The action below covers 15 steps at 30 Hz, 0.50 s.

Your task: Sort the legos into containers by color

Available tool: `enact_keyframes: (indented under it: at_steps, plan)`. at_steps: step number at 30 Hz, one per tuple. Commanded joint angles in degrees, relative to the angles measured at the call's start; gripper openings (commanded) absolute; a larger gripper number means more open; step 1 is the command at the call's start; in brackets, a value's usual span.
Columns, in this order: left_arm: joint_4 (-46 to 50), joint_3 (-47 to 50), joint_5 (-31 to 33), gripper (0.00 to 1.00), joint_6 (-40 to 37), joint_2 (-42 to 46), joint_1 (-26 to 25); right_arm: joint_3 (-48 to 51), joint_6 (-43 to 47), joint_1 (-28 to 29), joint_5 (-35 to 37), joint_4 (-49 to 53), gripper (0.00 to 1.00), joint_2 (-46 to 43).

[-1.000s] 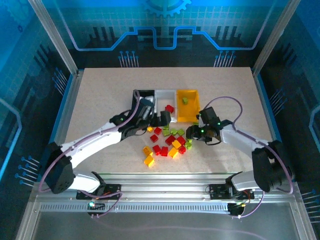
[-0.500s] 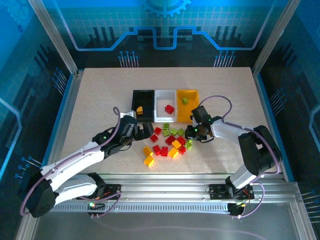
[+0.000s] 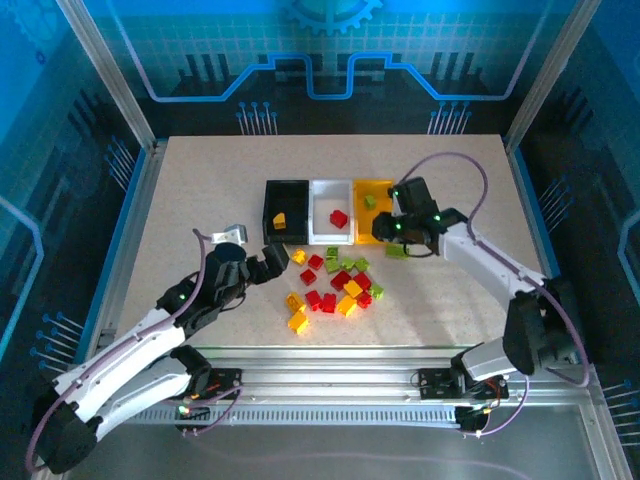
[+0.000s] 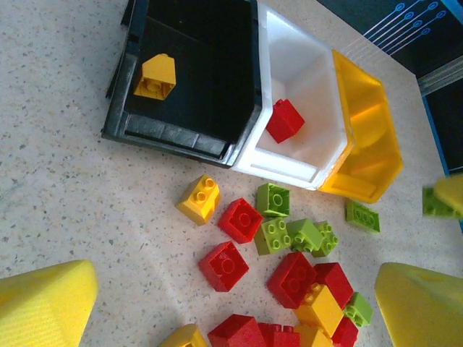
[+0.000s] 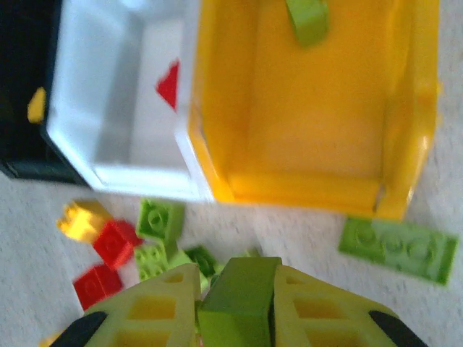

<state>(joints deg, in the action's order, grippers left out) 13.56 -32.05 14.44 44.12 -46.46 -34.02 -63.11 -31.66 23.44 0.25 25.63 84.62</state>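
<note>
Right wrist: right pincer (image 5: 235,289) clamped a green brick (image 5: 239,307) near the front wall of the yellow bin (image 5: 304,189). Left pincer (image 4: 231,311) gaped wide, empty, facing loose bricks (image 4: 239,220).

Left hand (image 3: 268,263) back; right hand (image 5: 237,280), green brick (image 5: 237,307), nearer yellow bin (image 5: 304,189)

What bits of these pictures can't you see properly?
- Right wrist view: fingers and the bottom edge hide much of the green brick in the right hand.
- Right wrist view: the red brick in the white bin is blurred.
- Left wrist view: the bottom edge cuts off the near side of the pile.
- Top view: bumps on the bricks are too small to count.
</note>
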Motion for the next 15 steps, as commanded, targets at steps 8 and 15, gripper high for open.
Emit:
enact_keyframes:
  at_steps: [8, 15]
  plan:
    - [3.99, 1.70, -3.97, 0.99, 0.90, 0.83, 2.23, -20.88, -1.72, -2.13, 11.04, 3.46, 0.23, 24.78]
    - [7.46, -0.20, -5.41, 0.99, -0.07, -2.37, 2.82, -27.01, -3.00, -2.72, 10.59, 5.47, 0.38, 29.34]
